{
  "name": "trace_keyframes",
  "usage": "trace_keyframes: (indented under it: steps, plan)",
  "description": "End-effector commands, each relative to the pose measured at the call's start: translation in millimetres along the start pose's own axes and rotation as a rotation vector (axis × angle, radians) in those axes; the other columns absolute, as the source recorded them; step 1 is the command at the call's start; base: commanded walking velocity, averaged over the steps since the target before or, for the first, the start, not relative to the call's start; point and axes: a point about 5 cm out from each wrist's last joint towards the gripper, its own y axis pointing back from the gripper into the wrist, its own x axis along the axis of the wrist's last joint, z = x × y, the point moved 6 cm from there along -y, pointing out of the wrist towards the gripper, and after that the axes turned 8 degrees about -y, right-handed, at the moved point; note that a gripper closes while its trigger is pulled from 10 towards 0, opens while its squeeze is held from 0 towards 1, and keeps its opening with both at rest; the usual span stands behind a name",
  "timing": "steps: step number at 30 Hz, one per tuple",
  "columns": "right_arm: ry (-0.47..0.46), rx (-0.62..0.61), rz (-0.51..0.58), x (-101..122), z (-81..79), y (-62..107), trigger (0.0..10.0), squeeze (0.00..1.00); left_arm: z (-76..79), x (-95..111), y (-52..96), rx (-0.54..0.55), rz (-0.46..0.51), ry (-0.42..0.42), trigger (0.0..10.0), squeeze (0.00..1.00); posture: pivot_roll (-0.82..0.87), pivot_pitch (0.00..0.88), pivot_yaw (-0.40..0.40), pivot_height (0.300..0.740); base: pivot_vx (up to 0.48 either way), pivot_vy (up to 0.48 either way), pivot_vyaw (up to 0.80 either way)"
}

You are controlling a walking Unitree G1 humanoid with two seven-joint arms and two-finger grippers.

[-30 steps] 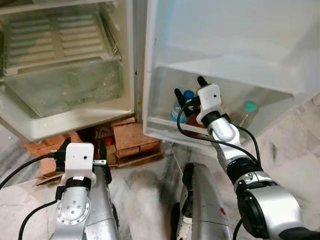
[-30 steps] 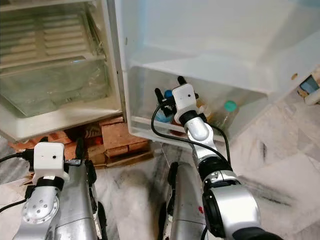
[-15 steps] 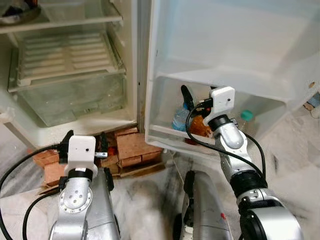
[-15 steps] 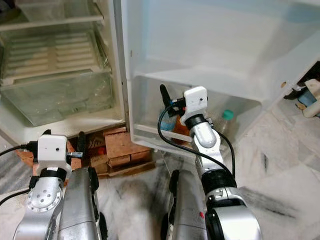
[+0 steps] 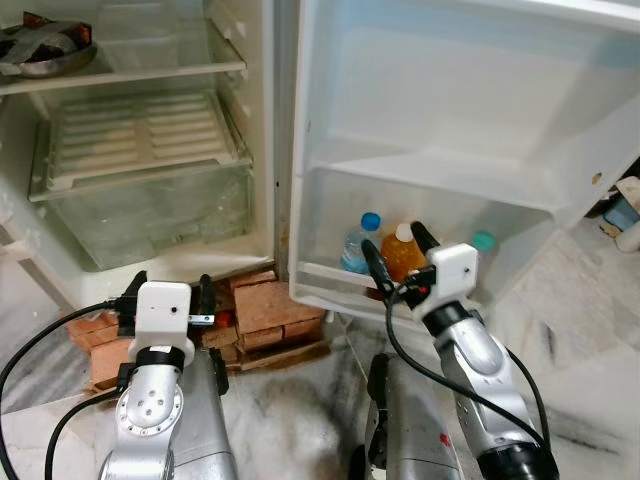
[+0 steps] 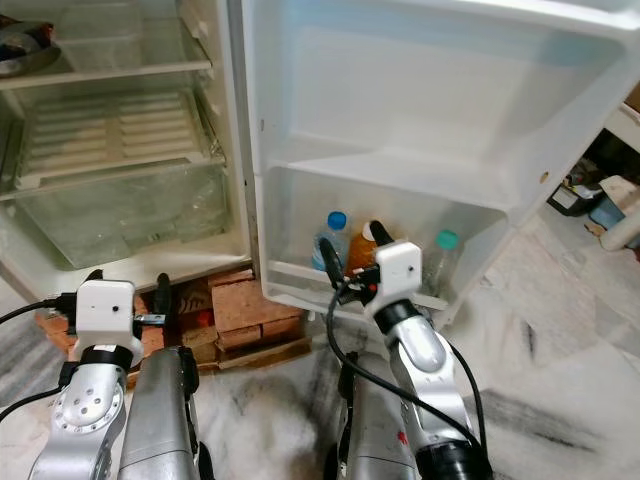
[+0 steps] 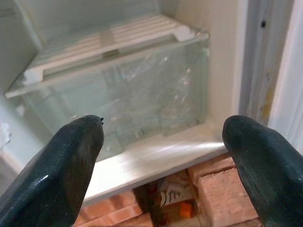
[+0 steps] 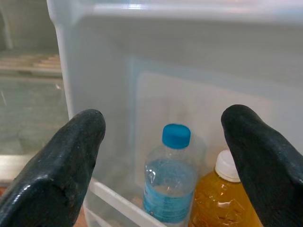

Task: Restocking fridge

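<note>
Marble floor point(image 5: 300, 420) runs up to an open fridge point(image 5: 140, 150) propped on bricks point(image 5: 262, 305), its door point(image 5: 450, 110) swung wide before me. From my left eye, the door's bottom bin point(image 5: 335, 278) holds three bottles in a row: a blue-capped water bottle point(image 5: 360, 245), an orange juice bottle point(image 5: 402, 252) just beside it, and a green-capped bottle point(image 5: 482, 245) farther right. My right gripper point(image 5: 398, 262) sits spread and empty just outside the bin, in front of the juice. My left gripper point(image 5: 165, 292) hangs low over the bricks, also parted and empty.

Right eye: same line-up; a metal bowl point(image 6: 20, 40) rests on the upper shelf.

Left wrist: my fingers point(image 7: 57, 165) frame the clear crisper drawer point(image 7: 128, 99).

Right wrist: my fingers point(image 8: 61, 161) bracket the water bottle and juice bottle, touching neither.
</note>
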Motion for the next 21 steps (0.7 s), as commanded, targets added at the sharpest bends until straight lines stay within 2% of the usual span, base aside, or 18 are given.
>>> trace_keyframes:
  steps: [1, 2, 8, 12, 16, 21]
  plan:
    - [-0.016, -0.033, 0.007, 8, 3.3, 4.1, 10.0, 0.15, 2.3, 3, -2.4, -0.011, 0.012, 0.009, 10.0, 0.00, 0.12, 0.015, -0.061, 0.480, 0.000, 0.000, 0.00]
    - [-0.016, -0.054, -0.002, 9, 4.4, 6.8, 10.0, 0.00, 3.0, 4, -3.1, -0.016, 0.019, 0.013, 10.0, 0.00, 0.12, 0.012, -0.057, 0.480, 0.000, 0.000, 0.00]
    - [-0.035, -0.125, -0.001, 12, 7.4, 9.0, 10.0, 0.00, 10.7, 5, -6.3, -0.049, 0.026, 0.000, 10.0, 0.00, 0.12, 0.000, -0.050, 0.480, 0.000, 0.000, 0.00]
    - [-0.026, -0.127, 0.010, 14, 6.2, 6.3, 10.0, 0.00, 11.2, 7, -7.8, -0.053, 0.032, 0.004, 10.0, 0.00, 0.12, 0.000, -0.046, 0.480, 0.000, 0.000, 0.00]
    - [-0.044, -0.131, 0.036, 24, 6.6, -3.6, 10.0, 0.00, 8.5, 9, -10.4, -0.047, 0.038, 0.005, 10.0, 0.00, 0.12, 0.000, -0.046, 0.510, 0.000, 0.000, 0.00]
    - [-0.042, -0.145, 0.039, 26, 9.2, -6.0, 10.0, 0.00, 8.0, 9, -11.9, -0.043, 0.040, 0.004, 10.0, 0.00, 0.12, 0.000, -0.048, 0.545, 0.000, 0.000, 0.00]
